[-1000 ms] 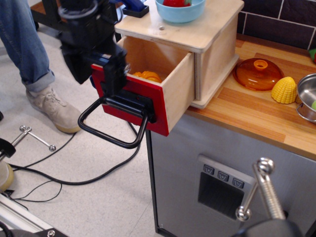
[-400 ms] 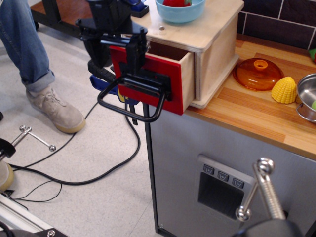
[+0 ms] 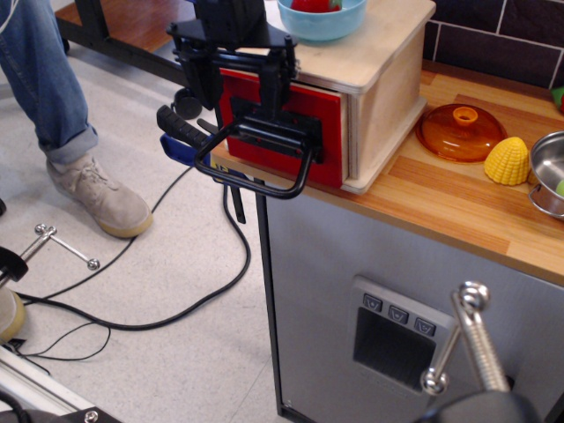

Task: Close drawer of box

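Note:
The pale plywood box [image 3: 388,97] stands at the left end of the wooden counter [image 3: 458,211]. Its drawer [image 3: 328,119] is pushed in, with the red front panel almost flush against the box front. The black loop handle [image 3: 256,183] sticks out and down from the panel. My black gripper [image 3: 240,84] is against the upper part of the red front, with its two fingers spread apart on either side and holding nothing. What lies inside the drawer is hidden.
A blue bowl [image 3: 322,19] sits on the box top. An orange lid [image 3: 460,132], a yellow corn toy [image 3: 508,161] and a metal pot [image 3: 551,176] lie on the counter to the right. The grey cabinet [image 3: 335,264] is below. A person's leg [image 3: 40,79] and cables [image 3: 159,313] are on the floor at left.
The drawer has slid from wide open into the box, and the orange thing inside is no longer visible. My gripper has moved right with the red front.

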Motion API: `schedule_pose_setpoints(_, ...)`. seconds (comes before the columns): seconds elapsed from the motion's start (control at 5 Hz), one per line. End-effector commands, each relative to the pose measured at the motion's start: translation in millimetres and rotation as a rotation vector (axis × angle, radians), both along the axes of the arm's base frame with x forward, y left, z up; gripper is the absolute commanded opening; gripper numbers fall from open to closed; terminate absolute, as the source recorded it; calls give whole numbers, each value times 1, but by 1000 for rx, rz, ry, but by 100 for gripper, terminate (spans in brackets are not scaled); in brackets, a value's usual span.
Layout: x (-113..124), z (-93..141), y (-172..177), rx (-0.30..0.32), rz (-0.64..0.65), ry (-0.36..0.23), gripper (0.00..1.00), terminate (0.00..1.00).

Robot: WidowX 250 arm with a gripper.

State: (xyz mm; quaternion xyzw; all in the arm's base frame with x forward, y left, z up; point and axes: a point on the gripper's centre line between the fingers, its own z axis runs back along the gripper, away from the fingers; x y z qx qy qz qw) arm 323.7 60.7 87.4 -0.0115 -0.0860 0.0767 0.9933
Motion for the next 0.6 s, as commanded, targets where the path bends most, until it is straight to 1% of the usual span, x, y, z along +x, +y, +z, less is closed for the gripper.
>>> schedule_pose_setpoints(0.0,24,12,-1,39,36,-94,100,0)
schedule_pose_setpoints(0.2,32,17,-3,42,37,-75,100,0)
schedule_pose_setpoints(0.4,21,24,-1,45,13,-19,100,100)
